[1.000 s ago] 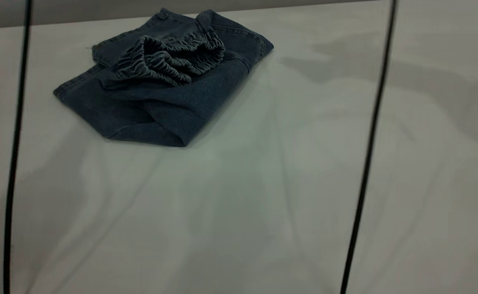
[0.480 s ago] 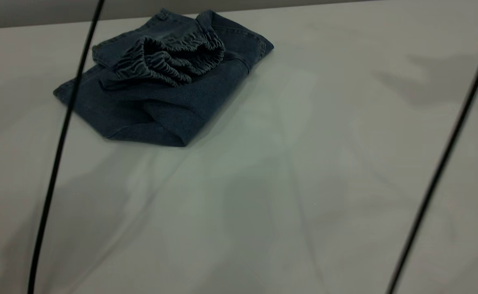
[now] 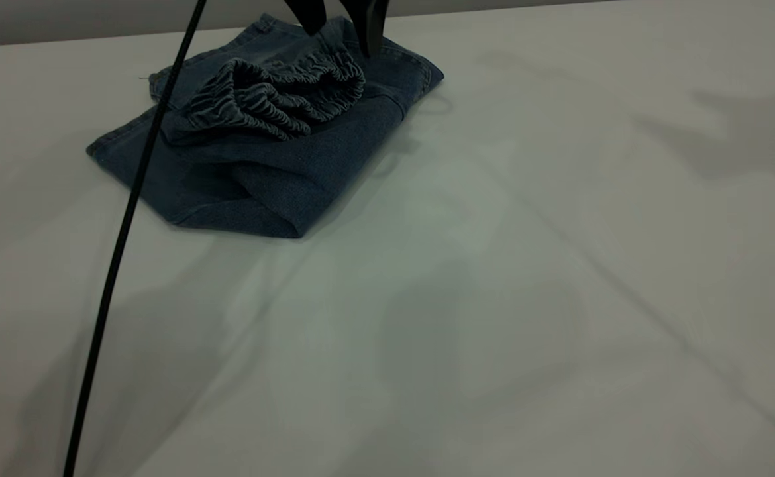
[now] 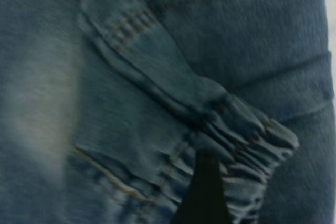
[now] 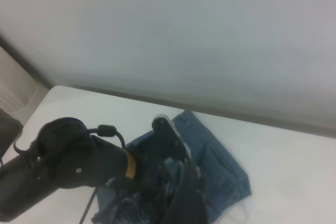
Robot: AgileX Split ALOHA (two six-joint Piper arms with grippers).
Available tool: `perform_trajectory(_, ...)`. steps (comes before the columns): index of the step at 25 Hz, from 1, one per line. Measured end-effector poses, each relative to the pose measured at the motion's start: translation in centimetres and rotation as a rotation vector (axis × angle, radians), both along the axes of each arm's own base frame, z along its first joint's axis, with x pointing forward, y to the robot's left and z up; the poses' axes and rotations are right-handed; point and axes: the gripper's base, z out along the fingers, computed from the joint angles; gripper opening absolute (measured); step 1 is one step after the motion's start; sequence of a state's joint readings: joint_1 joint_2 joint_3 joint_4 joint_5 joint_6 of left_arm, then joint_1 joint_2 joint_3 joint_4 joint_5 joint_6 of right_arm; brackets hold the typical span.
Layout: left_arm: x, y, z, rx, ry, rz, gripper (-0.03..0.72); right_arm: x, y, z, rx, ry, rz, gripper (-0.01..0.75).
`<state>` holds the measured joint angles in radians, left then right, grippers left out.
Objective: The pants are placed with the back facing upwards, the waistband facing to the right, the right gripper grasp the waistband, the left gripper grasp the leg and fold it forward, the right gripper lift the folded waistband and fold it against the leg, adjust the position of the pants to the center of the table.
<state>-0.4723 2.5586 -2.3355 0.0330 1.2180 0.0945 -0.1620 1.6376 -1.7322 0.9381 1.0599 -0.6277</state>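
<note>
Folded pants (image 3: pixel 275 159), waistband (image 3: pixel 275 93) uppermost, left end effector (image 3: pixel 341 30) spread above.

The white tabletop (image 3: pixel 493 298) is carrying one thing only: the pants (image 3: pixel 281 165), which are lying folded in a compact bundle at its far left, close to the far edge. Their ruched waistband (image 3: pixel 275 96) is sitting bunched on top of the bundle, and soft shadows are falling across the bare surface.

The left arm's end effector (image 5: pixel 176 174) reaches down onto the blue pants (image 5: pixel 220 174) on the white table (image 5: pixel 283 166).
</note>
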Motion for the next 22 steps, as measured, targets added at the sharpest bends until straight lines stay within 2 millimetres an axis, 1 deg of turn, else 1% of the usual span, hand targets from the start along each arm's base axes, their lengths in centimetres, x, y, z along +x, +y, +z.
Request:
perform_trajectory(6,-0.2,0.2,-1.7,0.034,0.033,-0.006,0.546,0.0,0.0,0.0,0.0,-0.001,-0.002,0.584)
perform_trajectory(12,-0.1,0.4,-4.7,0.08,0.074,-0.012,0.546,0.0,0.0,0.0,0.001,-0.001,-0.001,0.584)
perform_trajectory(15,0.0,0.6,-4.8,0.106,0.062,-0.017,0.525,0.0,0.0,0.0,0.001,-0.001,-0.001,0.584)
perform_trajectory(17,0.0,0.7,-4.7,0.117,0.057,-0.019,0.482,0.0,0.0,0.0,0.001,-0.001,-0.001,0.584)
perform_trajectory(19,0.1,0.7,-4.7,0.121,0.054,-0.02,0.417,0.0,0.0,0.0,0.001,-0.001,-0.001,0.584)
perform_trajectory(22,0.3,1.0,-4.6,0.16,0.034,-0.028,0.288,0.0,0.0,0.0,0.001,0.0,0.0,0.584)
